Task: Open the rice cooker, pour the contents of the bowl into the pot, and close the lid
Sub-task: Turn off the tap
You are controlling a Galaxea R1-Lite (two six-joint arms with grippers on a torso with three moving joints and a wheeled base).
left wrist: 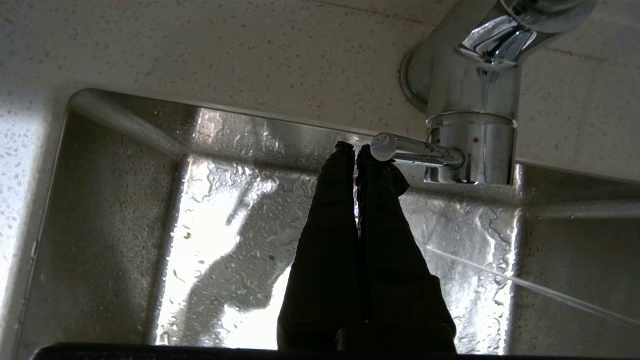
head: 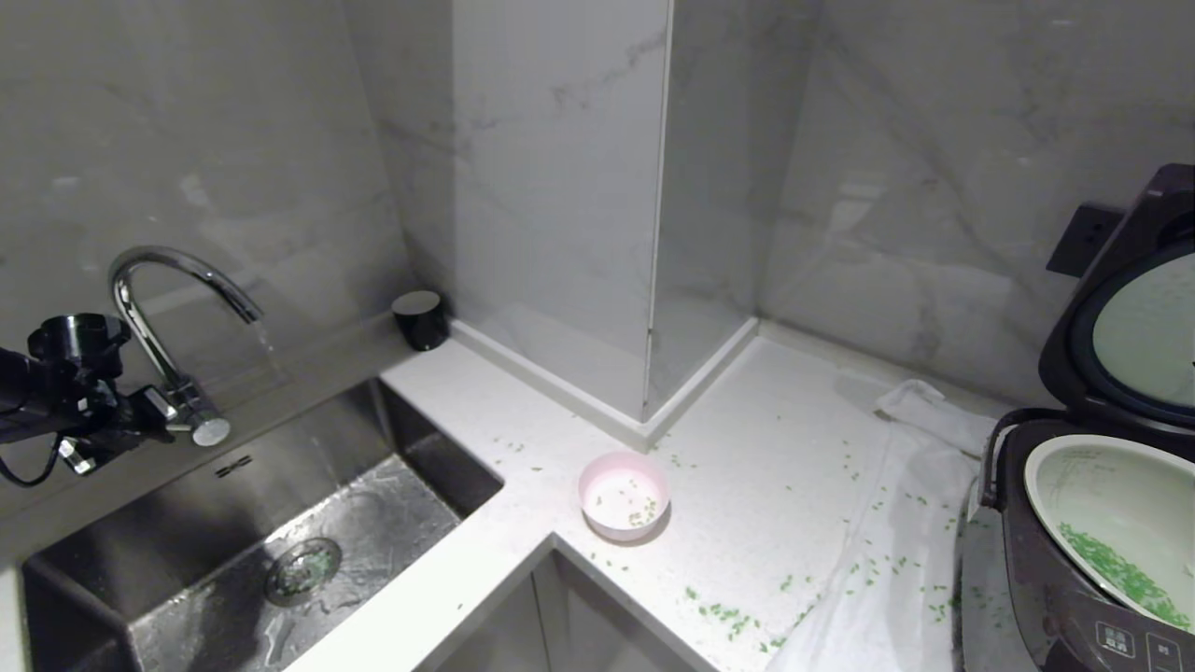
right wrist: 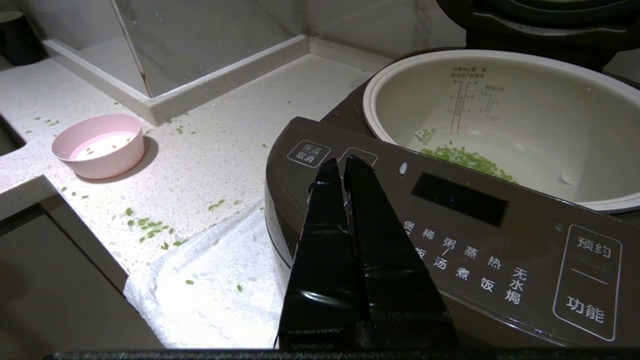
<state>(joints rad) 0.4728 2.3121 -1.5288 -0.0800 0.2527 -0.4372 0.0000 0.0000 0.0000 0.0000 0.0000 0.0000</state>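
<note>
The rice cooker [head: 1046, 579] stands at the counter's right end with its lid [head: 1097, 308] raised. Its pot [head: 1036, 467] holds a heap of green bits [head: 1120, 569]. The pink bowl [head: 607, 527] sits upright mid-counter with only a few green bits inside. My left gripper [head: 154, 413] is far left over the sink, shut and holding nothing, its tips [left wrist: 356, 147] right beside the faucet lever's round end [left wrist: 382, 146]. In the right wrist view my right gripper [right wrist: 340, 162] hangs shut and holding nothing over the cooker's front panel [right wrist: 450, 240], near the pot [right wrist: 370, 95] and bowl [right wrist: 100, 162].
A steel sink [head: 93, 579] with a curved faucet [head: 159, 271] fills the left; a thin stream of water falls from the spout. A white towel [head: 896, 523] lies under the cooker. Green bits [head: 724, 616] are scattered over the counter. A black cup [head: 418, 319] stands by the wall.
</note>
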